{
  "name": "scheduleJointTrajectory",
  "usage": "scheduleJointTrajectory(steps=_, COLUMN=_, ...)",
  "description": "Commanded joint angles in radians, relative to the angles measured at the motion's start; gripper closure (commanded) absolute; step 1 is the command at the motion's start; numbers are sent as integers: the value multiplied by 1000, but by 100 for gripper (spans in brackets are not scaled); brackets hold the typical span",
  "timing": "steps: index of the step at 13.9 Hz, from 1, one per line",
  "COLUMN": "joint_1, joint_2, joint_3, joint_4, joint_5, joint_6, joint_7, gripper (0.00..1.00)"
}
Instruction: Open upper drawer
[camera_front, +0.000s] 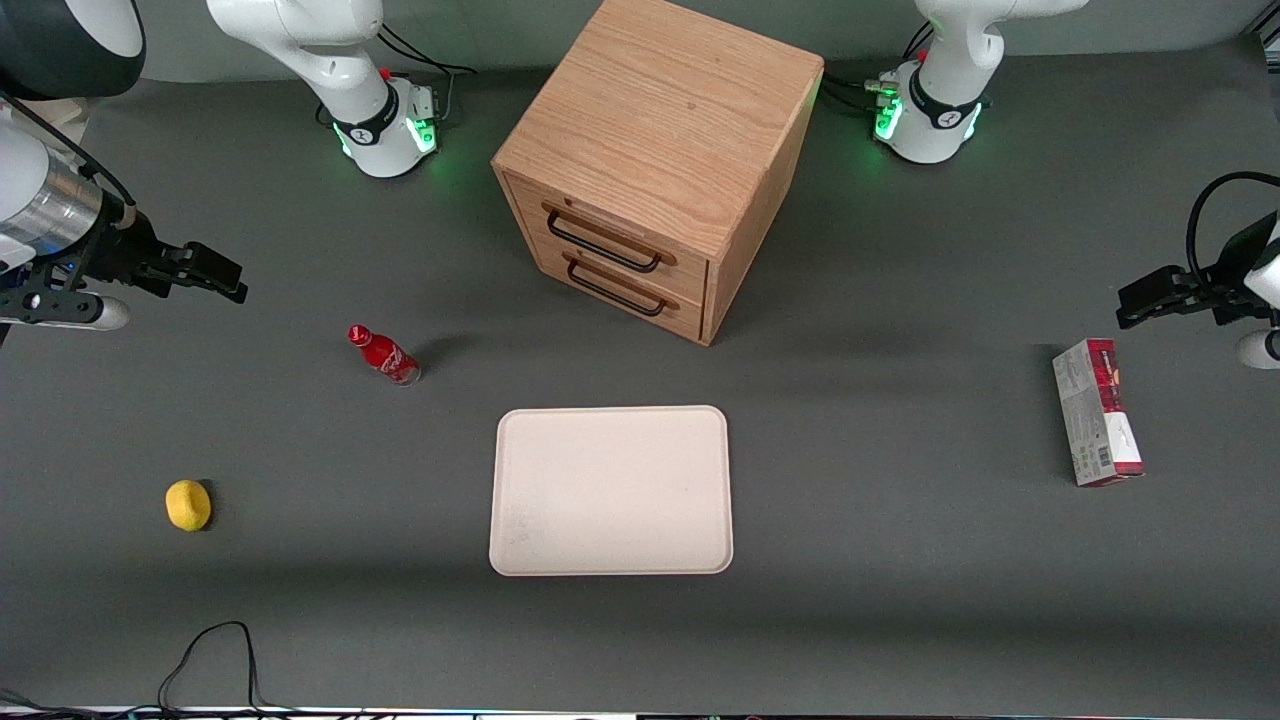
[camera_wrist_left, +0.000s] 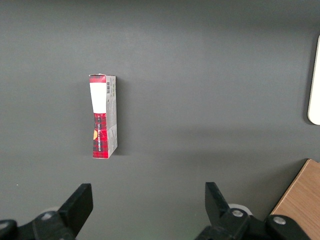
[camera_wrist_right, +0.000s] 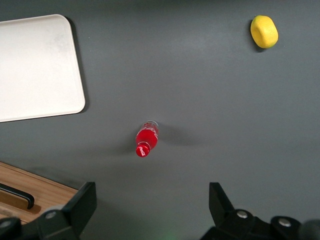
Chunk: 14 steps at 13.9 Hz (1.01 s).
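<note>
The jaws (camera_front: 225, 281) hung above the desk (camera_front: 880, 620) at the working arm's end, spread wide with nothing between them. A yellow lemon (camera_front: 188, 504) lay nearer the front camera, and a red bottle (camera_front: 384, 355) stood upright between the jaws and the oak cabinet (camera_front: 665, 130). The upper drawer (camera_front: 600, 238) sat shut in the cabinet's front, its black bar handle (camera_front: 603, 245) just above the lower drawer (camera_front: 618, 288). A cream tray (camera_front: 611, 490) lay nearer the camera than the cabinet. Toward the parked arm's end stood a red carton (camera_front: 1096, 412).
</note>
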Motion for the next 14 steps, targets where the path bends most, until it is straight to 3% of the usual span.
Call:
scheduleJointTrajectory(steps=1, joint_1=8, joint_2=-14, joint_3=-11, joint_4=-11, joint_5=19, joint_6=-6, joint_7=-26, gripper=0)
scheduleJointTrajectory(steps=5, joint_1=11, joint_2=68, joint_3=16, joint_4=104, joint_5=27, joint_6=-4, joint_7=-21, gripper=0)
scheduleJointTrajectory(steps=10, joint_1=11, joint_2=179, joint_3=263, joint_4=225, joint_5=25, joint_6=-12, joint_7=-32, gripper=0)
scheduleJointTrajectory(steps=14, joint_1=12, joint_2=222, joint_3=458, joint_4=233, joint_5=30, joint_6=-19, joint_7=-352, gripper=0)
